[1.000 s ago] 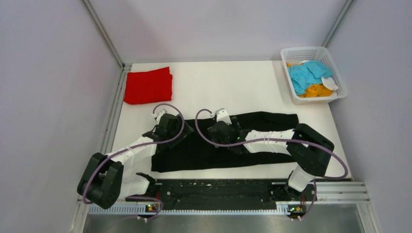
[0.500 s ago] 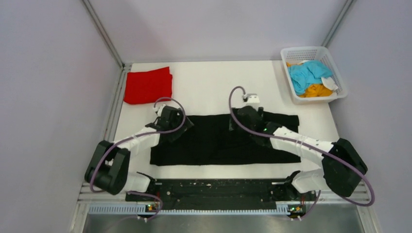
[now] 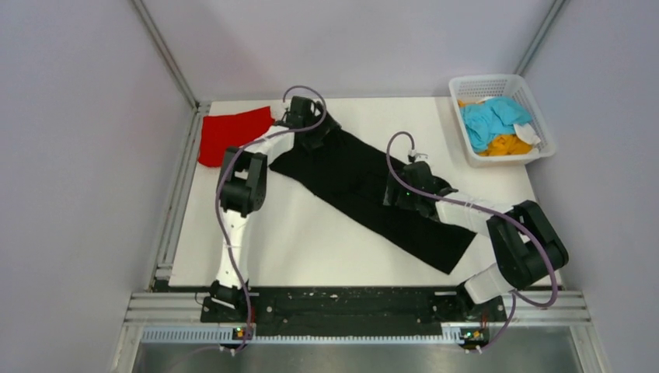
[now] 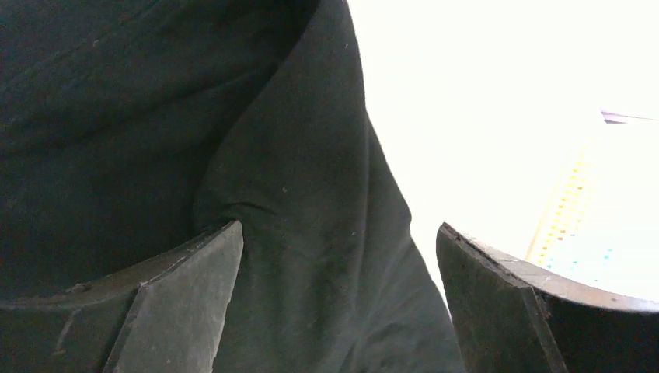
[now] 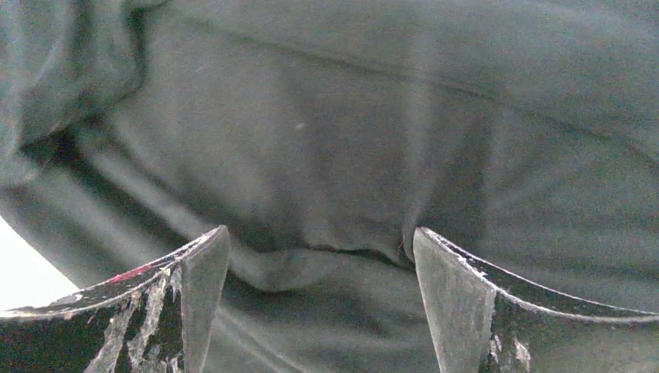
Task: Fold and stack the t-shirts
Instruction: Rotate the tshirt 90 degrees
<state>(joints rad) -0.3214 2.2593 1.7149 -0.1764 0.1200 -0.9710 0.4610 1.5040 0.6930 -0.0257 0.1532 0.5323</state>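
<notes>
Cloth fills most of what your two wrist cameras see. Your left gripper has its fingers spread wide. The black t-shirt lies under and between them, bunched into a small crease against the tip of the finger on the left of that view. The other finger stands just past the cloth's edge, over the bare white table, so the pads are not closed on the shirt. Your right gripper is also spread wide, with a soft ridge of the same black cloth puckered up in the gap between its tips. You cannot tell from that view whether the tips press down on it.

From above, the black t-shirt is a long band lying on a slant across the table, from the far left down to the near right. Your left arm is stretched far out, with its gripper at the far end of the band. Your right arm is bent, with its gripper on the band's right-hand edge, about halfway along.

The red t-shirt lies folded at the far left corner, just beside the black one's far end; you cannot tell whether they touch. The white mesh basket sits at the far right corner, well apart from the black cloth. In it the light blue t-shirt lies crumpled on top of the orange t-shirt
</notes>
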